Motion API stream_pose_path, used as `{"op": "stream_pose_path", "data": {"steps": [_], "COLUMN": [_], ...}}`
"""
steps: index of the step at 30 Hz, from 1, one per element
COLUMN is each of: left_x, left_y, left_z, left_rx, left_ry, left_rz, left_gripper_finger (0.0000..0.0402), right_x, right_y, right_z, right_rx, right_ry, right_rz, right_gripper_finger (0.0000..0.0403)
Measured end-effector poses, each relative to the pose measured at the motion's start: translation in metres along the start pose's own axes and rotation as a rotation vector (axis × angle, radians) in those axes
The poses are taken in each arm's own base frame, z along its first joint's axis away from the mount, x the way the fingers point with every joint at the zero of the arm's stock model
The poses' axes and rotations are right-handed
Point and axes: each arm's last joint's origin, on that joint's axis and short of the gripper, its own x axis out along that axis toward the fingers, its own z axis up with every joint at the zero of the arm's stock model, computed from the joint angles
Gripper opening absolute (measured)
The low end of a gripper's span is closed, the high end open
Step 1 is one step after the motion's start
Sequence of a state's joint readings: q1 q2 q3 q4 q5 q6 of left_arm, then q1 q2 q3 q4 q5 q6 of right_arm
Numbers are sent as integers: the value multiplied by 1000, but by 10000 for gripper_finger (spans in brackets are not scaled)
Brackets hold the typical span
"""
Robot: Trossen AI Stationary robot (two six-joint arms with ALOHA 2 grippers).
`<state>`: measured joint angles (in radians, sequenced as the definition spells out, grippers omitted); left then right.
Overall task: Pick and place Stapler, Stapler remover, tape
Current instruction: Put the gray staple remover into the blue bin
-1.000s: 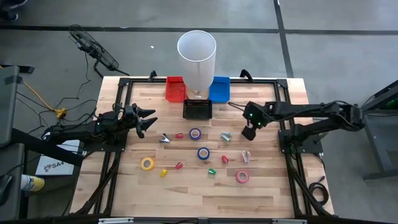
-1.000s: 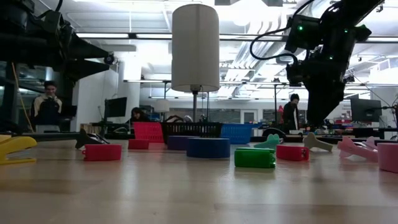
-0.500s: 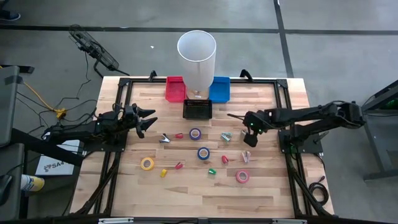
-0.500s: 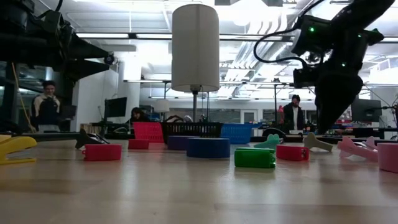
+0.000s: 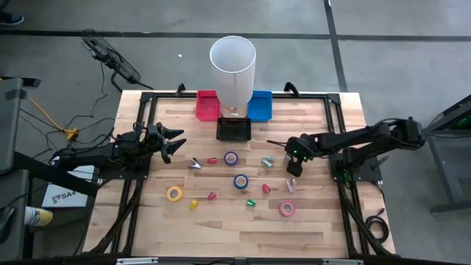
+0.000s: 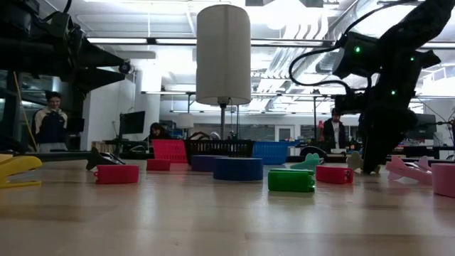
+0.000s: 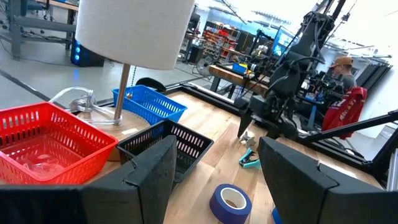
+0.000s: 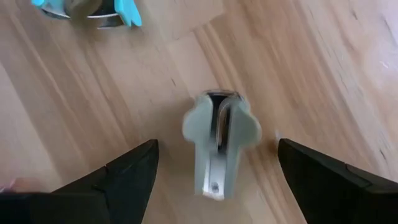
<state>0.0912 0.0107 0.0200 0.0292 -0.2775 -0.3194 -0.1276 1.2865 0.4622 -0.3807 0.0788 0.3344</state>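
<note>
My right gripper (image 5: 293,169) (image 8: 216,146) points steeply down, open, over a pale grey staple remover (image 8: 217,134) (image 5: 291,182) that lies flat on the wood; its fingers stand on either side of it, apart from it. A teal remover (image 5: 267,160) (image 8: 87,12) lies just beyond. Two blue tape rolls (image 5: 231,158) (image 5: 241,180), a yellow roll (image 5: 174,193) and a pink roll (image 5: 287,209) lie flat mid-table. Small red staplers (image 5: 212,160) (image 5: 266,188) lie among them. My left gripper (image 5: 176,144) (image 7: 214,180) waits open and level at the table's left.
A red basket (image 5: 207,104), a black basket (image 5: 233,129) and a blue basket (image 5: 259,105) stand at the far edge around a white lamp (image 5: 232,62). A pink remover (image 5: 195,163), a green stapler (image 5: 250,202) and a yellow one (image 5: 193,205) lie on the near half.
My right gripper has come down and a little toward the table's near edge, over the pale staple remover, rolling slightly and staying open. Nothing on the table has moved.
</note>
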Motion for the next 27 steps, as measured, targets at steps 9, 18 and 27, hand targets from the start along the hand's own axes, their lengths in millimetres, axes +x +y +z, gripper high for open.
{"op": "stream_pose_path", "data": {"steps": [9,18,27], "left_x": [0,0,0], "left_y": [0,0,0], "left_z": [0,0,0], "left_rx": [0,0,0], "left_ry": [0,0,0], "left_rz": [0,0,0], "left_gripper_finger": [225,225,225], "right_x": [8,8,8], "right_y": [1,2,1], "right_z": [4,6,7], "right_rx": [-2,15,63], "right_ry": [-21,-37,-52], "right_rz": [-25,-6,-22], "right_gripper_finger": [320,264,168]}}
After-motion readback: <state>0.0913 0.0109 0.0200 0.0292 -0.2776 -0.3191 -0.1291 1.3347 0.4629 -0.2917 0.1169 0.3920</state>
